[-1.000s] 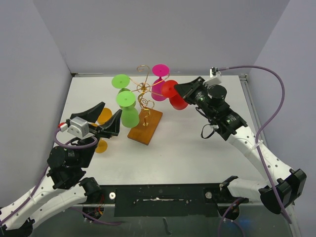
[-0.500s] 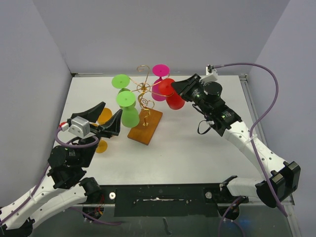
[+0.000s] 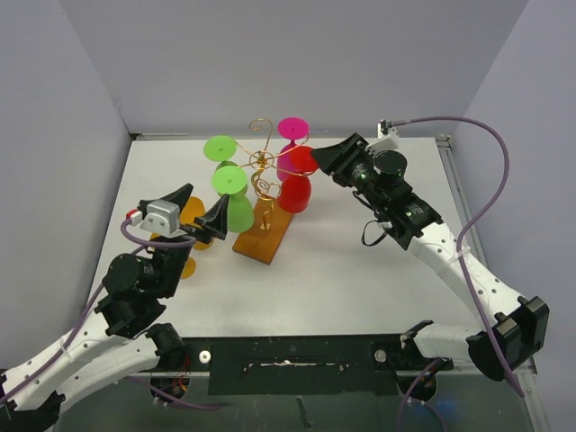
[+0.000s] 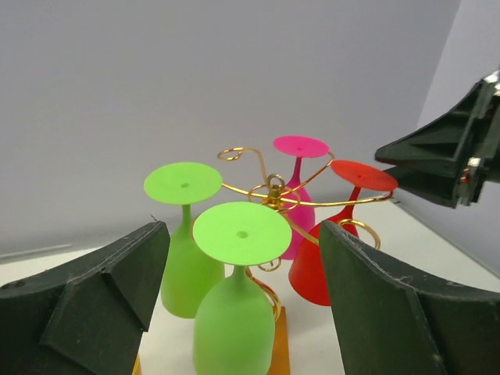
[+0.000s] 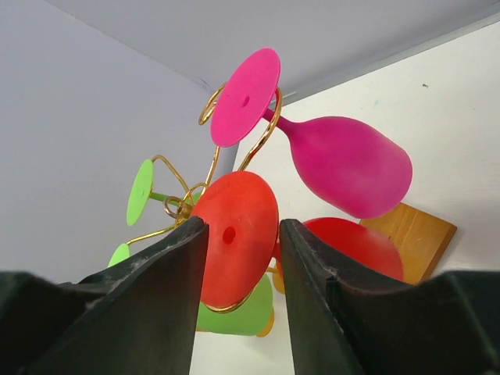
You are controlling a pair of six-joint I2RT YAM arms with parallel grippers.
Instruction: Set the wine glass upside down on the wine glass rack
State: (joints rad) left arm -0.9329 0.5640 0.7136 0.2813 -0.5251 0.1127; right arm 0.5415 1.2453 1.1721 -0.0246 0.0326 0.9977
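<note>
Top external has six wine glasses by my count: two green, one closer to the left end effector [image 3: 203,200] [image 3: 236,211] and one past it [image 3: 220,148], plus one pink [image 3: 292,128], one red and two orange [image 3: 191,211], and a single wine glass rack [image 3: 270,236]. The orange ones sit on the surface [image 3: 360,270] right by the left end effector, partly hidden. The other four hang upside down on the gold wire. The red wine glass [image 3: 297,192] is opaque, with its flat round foot on top, its stem in a wire curl and its bowl mouth-down. It's just in front of the right end effector [image 3: 328,164], whose fingers are spread and look clear of the foot in the left wrist view. The left end effector is wide open too, holding nothing.
</note>
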